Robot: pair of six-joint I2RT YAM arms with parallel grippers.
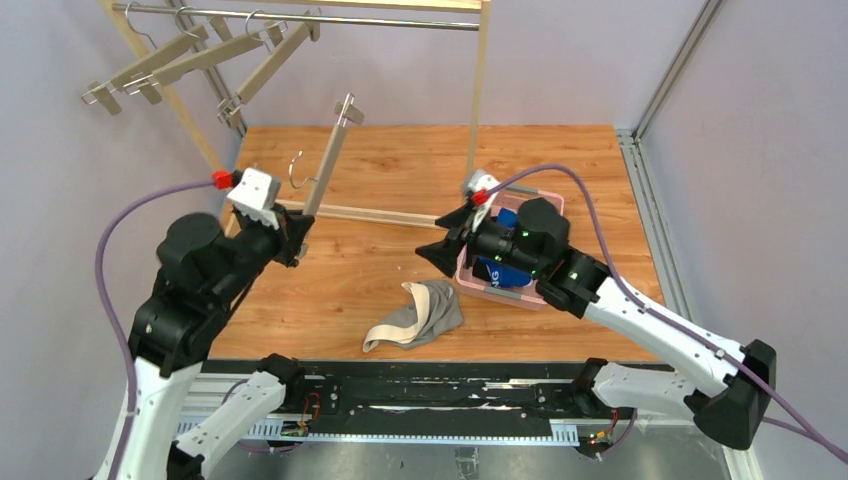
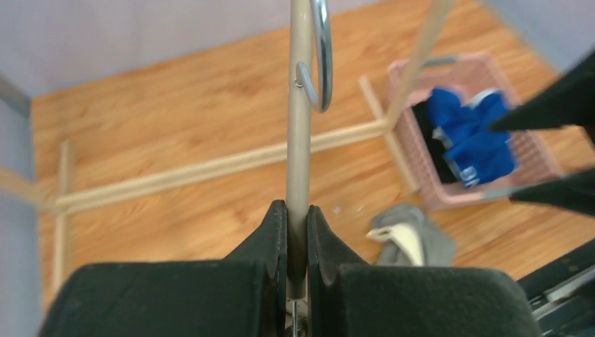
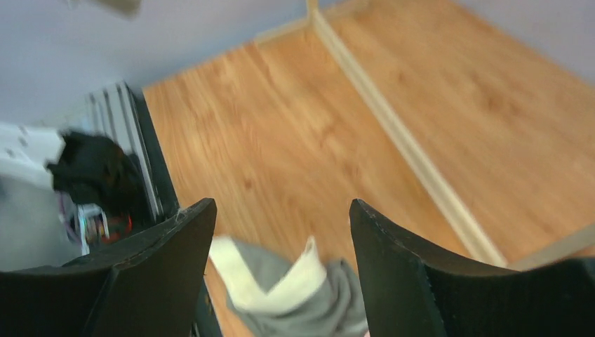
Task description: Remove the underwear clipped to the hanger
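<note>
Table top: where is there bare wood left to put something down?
The table is barest at its far right, behind the wooden rail. Another free patch lies between the left gripper and the grey briefs. Crowded: around the pink basket, under the right arm.

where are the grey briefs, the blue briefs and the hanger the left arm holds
grey briefs [image 1: 440,308], top view, grey fabric middle
blue briefs [image 2: 477,147], left wrist view, blue fabric middle
hanger [image 1: 327,160], top view, mid bar

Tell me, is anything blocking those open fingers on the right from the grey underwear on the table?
Nothing visible does. The right fingers stand open above the table, and the grey underwear lies uncovered close by.
</note>
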